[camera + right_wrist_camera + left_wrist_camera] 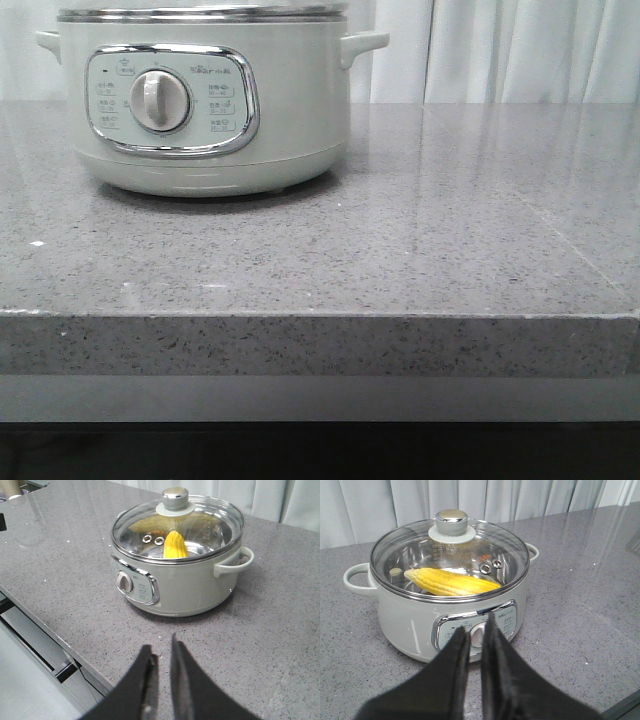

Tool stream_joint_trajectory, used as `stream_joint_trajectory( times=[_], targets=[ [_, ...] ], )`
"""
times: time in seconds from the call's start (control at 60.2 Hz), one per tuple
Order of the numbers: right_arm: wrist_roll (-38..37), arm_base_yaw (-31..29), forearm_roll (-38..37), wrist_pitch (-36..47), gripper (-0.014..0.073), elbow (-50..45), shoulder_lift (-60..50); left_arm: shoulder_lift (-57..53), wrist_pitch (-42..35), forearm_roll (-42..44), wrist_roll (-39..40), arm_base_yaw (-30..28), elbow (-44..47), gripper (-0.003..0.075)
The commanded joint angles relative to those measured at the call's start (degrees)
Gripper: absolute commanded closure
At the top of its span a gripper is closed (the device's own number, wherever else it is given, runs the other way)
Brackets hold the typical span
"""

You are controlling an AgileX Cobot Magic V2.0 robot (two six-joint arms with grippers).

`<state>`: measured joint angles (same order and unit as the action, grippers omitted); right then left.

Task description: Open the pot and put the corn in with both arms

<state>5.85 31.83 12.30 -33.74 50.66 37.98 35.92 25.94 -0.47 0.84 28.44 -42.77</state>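
The pale grey-green pot stands at the back left of the grey stone table, dial facing me. Its glass lid with a chrome knob sits closed on the rim. The yellow corn lies inside the pot under the lid; it also shows in the right wrist view. My left gripper hangs in front of the pot's control panel, fingers nearly together, empty. My right gripper is back from the pot above the table, fingers nearly together, empty. Neither gripper shows in the front view.
White curtains hang behind the table. The table's front edge runs across the front view, and in the right wrist view it drops to a lower shelf. A small object stands at the table's far corner.
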Motion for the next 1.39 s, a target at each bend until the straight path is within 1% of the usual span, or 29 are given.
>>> stream_joint_trajectory(
  times=[0.0, 0.033, 0.515, 0.581, 0.697, 0.814, 0.913, 1.112, 1.229, 1.378],
  targets=[
    [0.2, -0.3, 0.7, 3.8, 0.0643, 1.3, -0.1, -0.1, -4.5, -0.3, -0.1, 0.4, -1.7, 0.0741],
    [0.2, -0.3, 0.7, 3.8, 0.0665, 1.3, -0.1, -0.1, -4.4, -0.3, -0.1, 0.4, -1.7, 0.0741],
    [0.2, -0.3, 0.7, 3.8, 0.066, 1.3, -0.1, -0.1, -4.4, -0.3, -0.1, 0.4, -1.7, 0.0741],
    [0.2, -0.3, 0.7, 3.8, 0.066, 1.3, -0.1, -0.8, -5.4, -0.1, -0.1, 0.4, -0.4, 0.0741],
    [0.2, -0.3, 0.7, 3.8, 0.066, 1.3, -0.1, -4.6, -7.6, 1.5, -0.1, -3.4, 3.1, 0.0741],
    [0.2, -0.3, 0.7, 3.8, 0.066, 1.3, -0.1, -9.8, -11.5, 0.5, 0.0, -9.4, 8.7, 0.0741],
    [0.2, -0.3, 0.7, 3.8, 0.066, 1.3, -0.1, -15.2, -15.5, 0.5, 0.0, -14.4, 15.2, 0.0741],
    [0.2, -0.3, 0.7, 3.8, 0.066, 1.3, -0.1, -26.0, -20.7, -0.9, 0.0, -21.8, 27.5, 0.0741],
    [0.2, -0.3, 0.7, 3.8, 0.066, 1.3, -0.1, -31.0, -22.2, -3.3, 0.0, -25.0, 32.5, 0.0741],
    [0.2, -0.3, 0.7, 3.8, 0.066, 1.3, -0.1, -35.8, -22.9, -4.8, 0.0, -26.9, 38.3, 0.0741]
  ],
)
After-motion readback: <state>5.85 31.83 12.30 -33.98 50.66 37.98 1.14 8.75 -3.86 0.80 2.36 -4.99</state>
